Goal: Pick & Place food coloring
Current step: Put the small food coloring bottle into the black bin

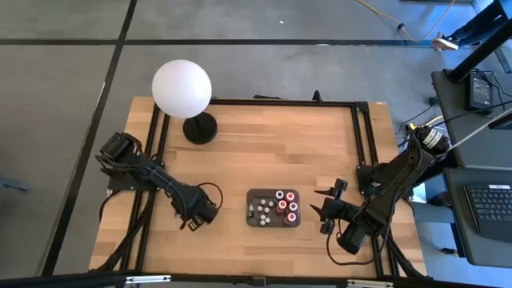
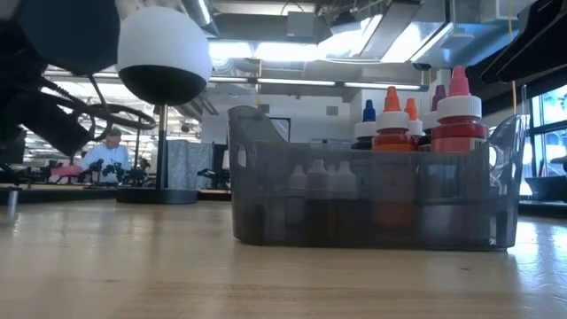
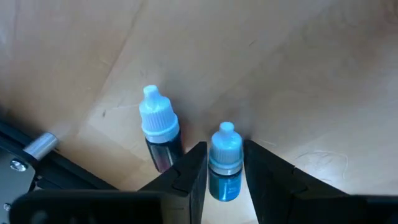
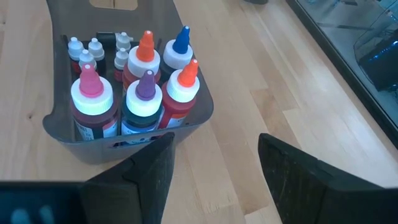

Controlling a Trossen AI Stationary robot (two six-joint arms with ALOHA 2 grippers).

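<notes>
While my left gripper (image 3: 225, 171) sits low over the bare wood on the left side of the table (image 1: 264, 136), its fingers (image 3: 186, 177) stand narrow on either side of a small blue bottle (image 3: 224, 163) of food coloring — pressed to its sides or just short of them, I cannot tell. I judge the bottle stands upright so that I can take it below the cap. A second small bottle (image 3: 159, 134), darker, with a pale cap, stands just beside it, outside my fingers.

My right gripper (image 4: 214, 171) waits near the dark grey tray (image 1: 273, 208), fingers wide, holding nothing — likely kept clear of the left arm's path. The tray stands at the table's middle.

Counted from my right wrist: five larger bottles (image 4: 146, 93) with coloured tips, and five tiny white-capped ones (image 4: 96, 51) behind them, all in the tray. On the table — two.
</notes>
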